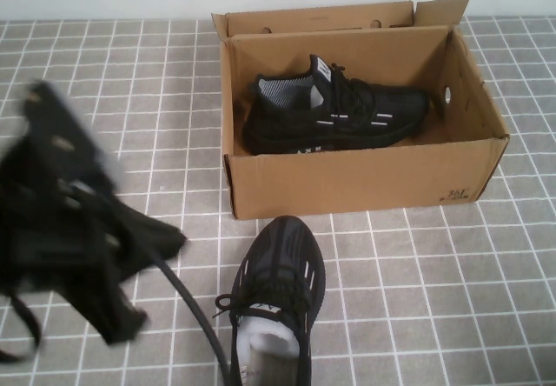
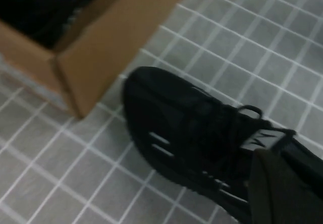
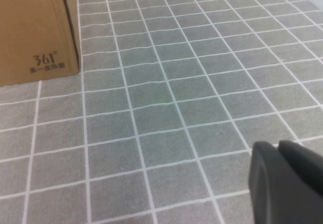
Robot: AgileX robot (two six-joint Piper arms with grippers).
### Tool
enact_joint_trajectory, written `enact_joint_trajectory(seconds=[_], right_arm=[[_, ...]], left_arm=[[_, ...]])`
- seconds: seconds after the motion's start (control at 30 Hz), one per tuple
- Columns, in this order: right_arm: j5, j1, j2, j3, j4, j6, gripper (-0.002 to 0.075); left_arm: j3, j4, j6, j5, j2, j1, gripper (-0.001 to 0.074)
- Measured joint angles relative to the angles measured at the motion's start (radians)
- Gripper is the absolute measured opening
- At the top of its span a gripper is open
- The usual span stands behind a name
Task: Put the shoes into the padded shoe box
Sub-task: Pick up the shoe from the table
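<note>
Blurred at the near left, the left tool (image 1: 78,238) hangs above the bench (image 1: 452,299), its opening impossible to tell. Just beside it lies one shoe (image 1: 278,290), toe touching the padded shoe box (image 1: 356,182) holding the second shoe (image 1: 334,108). Right tool (image 3: 287,183): grip unreadable, over bare tiles.

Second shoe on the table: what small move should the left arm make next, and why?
Probably bring the left tool over the loose shoe and down toward it. One shoe already lies inside the padded shoe box, while the other sits on the tiled table just in front of the box, ungrasped. The left arm is nearest it, motion-blurred at the table's left. The right tool shows only above bare tiles.
</note>
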Motion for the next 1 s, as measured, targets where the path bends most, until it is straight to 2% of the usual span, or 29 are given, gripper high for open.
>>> enact_joint_trajectory(seconds=[0.1,0.23,0.33,0.43,0.57,0.73,0.8,0.9,1.0], right_arm=[[0.0,0.0,0.0,0.0,0.0,0.0,-0.0008],[0.0,0.0,0.0,0.0,0.0,0.0,-0.0008],[0.0,0.0,0.0,0.0,0.0,0.0,-0.0008],[0.0,0.0,0.0,0.0,0.0,0.0,-0.0008],[0.0,0.0,0.0,0.0,0.0,0.0,-0.0008],[0.0,0.0,0.0,0.0,0.0,0.0,-0.0008],[0.0,0.0,0.0,0.0,0.0,0.0,-0.0008],[0.0,0.0,0.0,0.0,0.0,0.0,-0.0008],[0.0,0.0,0.0,0.0,0.0,0.0,-0.0008]], left_arm=[[-0.002,0.069,-0.021,-0.024,0.046,-0.119,-0.0004],[-0.007,0.228,-0.159,-0.062,0.107,-0.268,-0.0004],[-0.016,0.332,-0.299,-0.087,0.147,-0.347,-0.0001],[-0.037,0.397,-0.36,-0.106,0.183,-0.404,0.0019],[-0.052,0.454,-0.405,-0.121,0.215,-0.443,0.0105],[-0.056,0.475,-0.432,-0.122,0.233,-0.454,0.0328],[-0.056,0.479,-0.437,-0.122,0.239,-0.454,0.0393],[-0.056,0.481,-0.439,-0.118,0.254,-0.454,0.0436],[-0.056,0.466,-0.441,-0.102,0.278,-0.454,0.0447]])
